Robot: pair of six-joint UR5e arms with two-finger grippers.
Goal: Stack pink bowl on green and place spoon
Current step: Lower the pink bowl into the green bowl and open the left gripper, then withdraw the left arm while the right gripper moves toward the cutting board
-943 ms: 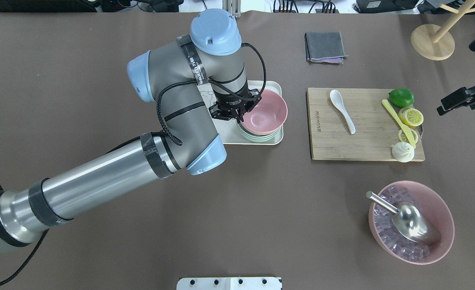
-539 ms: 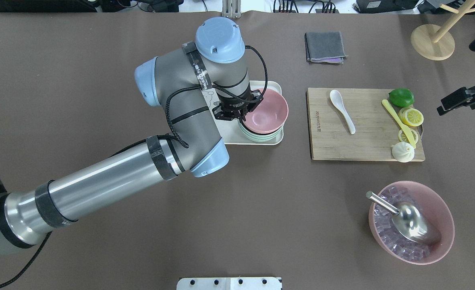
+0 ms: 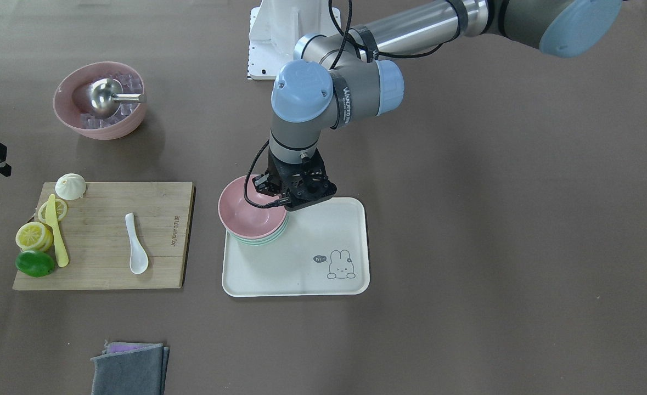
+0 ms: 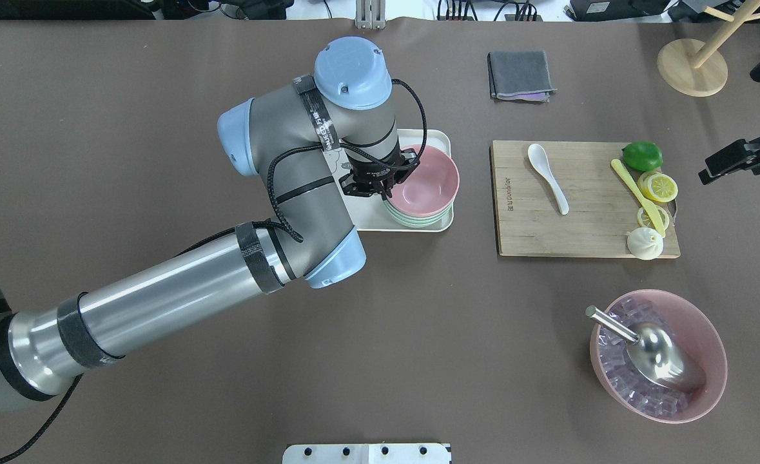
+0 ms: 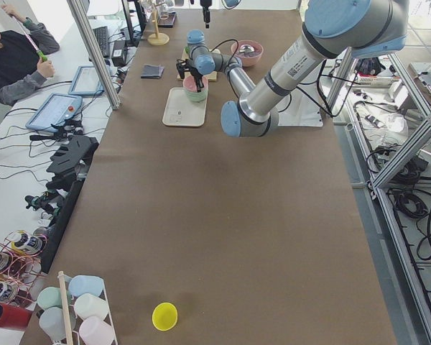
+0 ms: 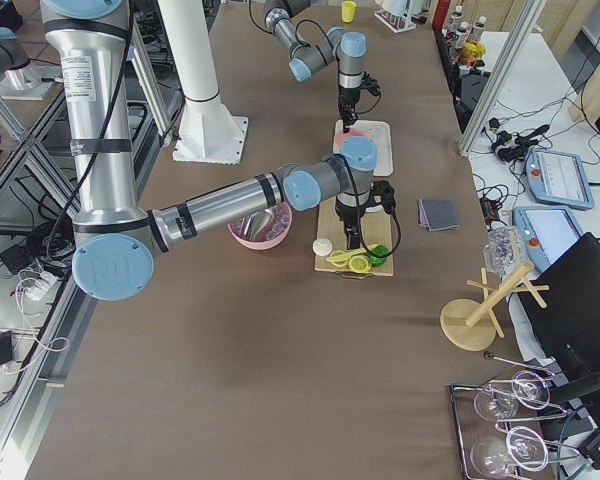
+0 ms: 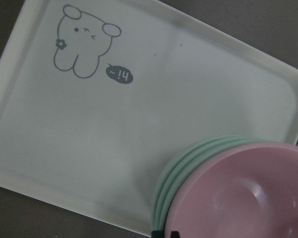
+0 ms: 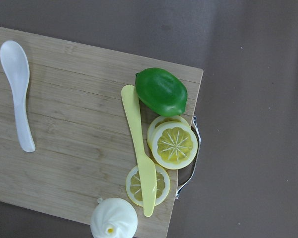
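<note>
The pink bowl (image 4: 426, 179) sits nested in the stack of green bowls (image 4: 418, 222) on the cream tray (image 4: 370, 220). My left gripper (image 4: 387, 188) is at the pink bowl's left rim, shut on it. The left wrist view shows the pink bowl (image 7: 253, 198) over the green rims (image 7: 184, 168), with dark fingertips at the bottom edge. The white spoon (image 4: 547, 169) lies on the wooden cutting board (image 4: 534, 232). My right gripper (image 4: 740, 158) hangs high at the right edge, above the board's fruit end. It seems open and empty. Its wrist view shows the spoon (image 8: 17, 89).
On the board are a lime (image 4: 642, 155), lemon slices (image 4: 657, 187), a yellow knife (image 4: 637, 193) and a bun (image 4: 645, 243). A big pink bowl of ice with a metal scoop (image 4: 658, 364) stands at the front right. A grey cloth (image 4: 520, 75) and a wooden stand (image 4: 692, 67) are at the back.
My left arm has shifted a little and lowered. The pink bowl has come down from a slight tilt to sit level in the green stack. The right arm has not moved.
</note>
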